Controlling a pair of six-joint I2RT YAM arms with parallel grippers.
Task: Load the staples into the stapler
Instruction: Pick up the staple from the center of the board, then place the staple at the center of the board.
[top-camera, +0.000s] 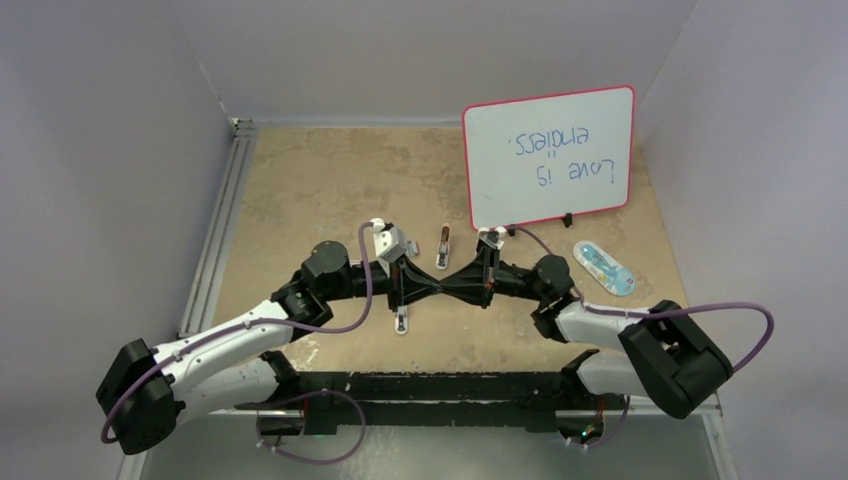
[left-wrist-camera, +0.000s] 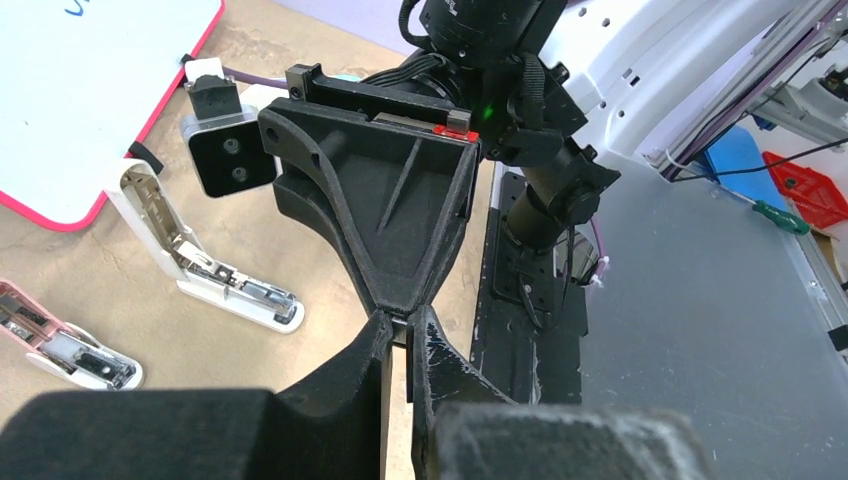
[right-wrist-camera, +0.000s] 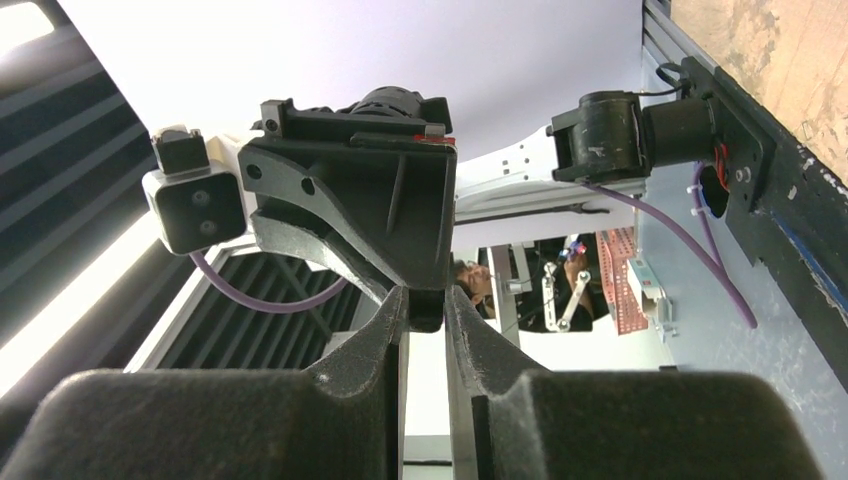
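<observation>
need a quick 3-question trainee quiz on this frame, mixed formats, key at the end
1. True or false: the left gripper and the right gripper meet tip to tip above the table.
2. How many staplers lie on the table, and in which colours?
3. Where is the blue-and-white oval item?
A) between the jaws of the left gripper
B) flat on the table, to the right of the grippers, near the whiteboard
C) stuck on the whiteboard's face

Key
1. True.
2. Three: two white staplers and a pink stapler, all lying open.
3. B.
</observation>
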